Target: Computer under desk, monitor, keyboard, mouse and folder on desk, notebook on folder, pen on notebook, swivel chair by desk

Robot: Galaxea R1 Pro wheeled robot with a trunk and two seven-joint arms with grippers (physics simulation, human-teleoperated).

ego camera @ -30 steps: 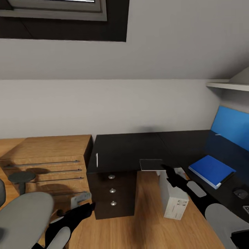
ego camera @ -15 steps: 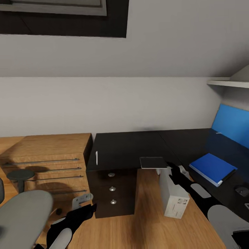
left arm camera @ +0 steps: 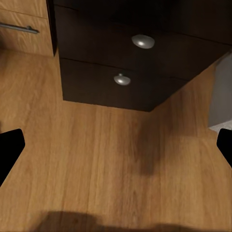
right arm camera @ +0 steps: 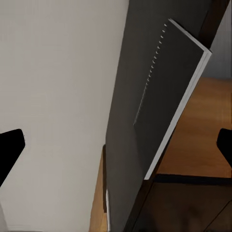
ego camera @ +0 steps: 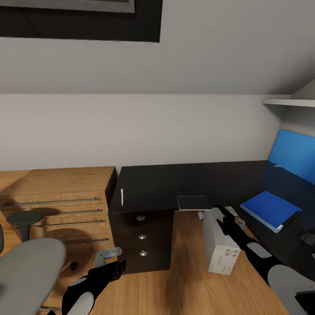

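Note:
The black desk (ego camera: 162, 186) fills the middle of the head view, with its dark drawer unit (ego camera: 142, 240) below. A grey notebook (ego camera: 194, 203) overhangs the desk's front edge, and a white pen (ego camera: 121, 197) lies near the left edge. The blue folder (ego camera: 270, 209) and the mouse (ego camera: 307, 238) rest on the right wing. The white computer (ego camera: 218, 247) stands on the floor by that wing. My right gripper (ego camera: 223, 214) hovers open just right of the notebook (right arm camera: 159, 96). My left gripper (ego camera: 112, 259) is open, low before the drawer unit (left arm camera: 130, 58). The grey swivel chair (ego camera: 26, 271) is at lower left.
A light wood drawer chest (ego camera: 57, 197) stands left of the desk against the wall. A blue wall panel (ego camera: 291, 155) and a white shelf (ego camera: 288, 102) are at the right. Wood floor (ego camera: 188, 284) lies open between the drawer unit and the computer.
The whole view has shifted a little, so the camera moved. My right gripper has drifted slightly right, away from the notebook. The left gripper sits a touch lower.

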